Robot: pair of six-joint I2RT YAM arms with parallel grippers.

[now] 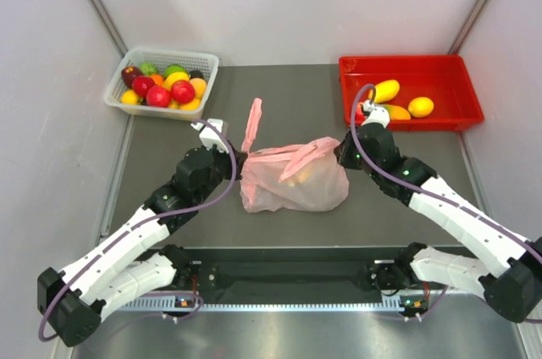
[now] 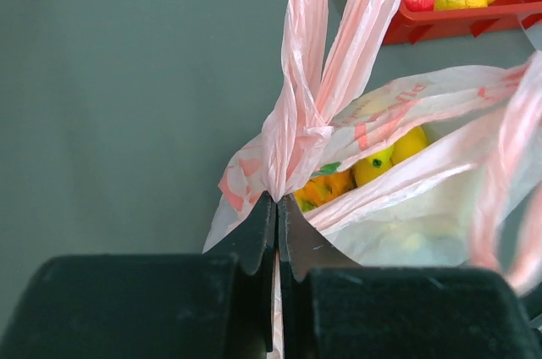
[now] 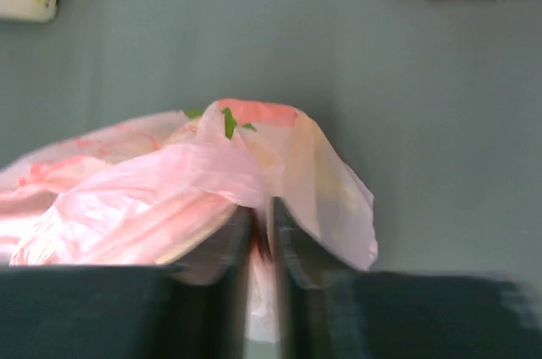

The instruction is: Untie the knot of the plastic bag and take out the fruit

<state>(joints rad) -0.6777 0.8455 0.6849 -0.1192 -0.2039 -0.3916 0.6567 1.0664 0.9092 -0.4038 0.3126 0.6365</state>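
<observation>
The bag lies mid-tabletop with fruit inside. The left gripper is clamped on bunched film, and the right gripper, jaws starting to open, releases the opposite edge. We judge that opposed pulling could tear the thin film or drag the bag. The tabletop is flat and grey, and white walls enclose three sides.

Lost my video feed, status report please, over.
Left gripper pinching plastic bag at its strap base. Right gripper releasing the bag's opposite side. Fruit inside, visible through the mouth. Nothing blocking.
</observation>
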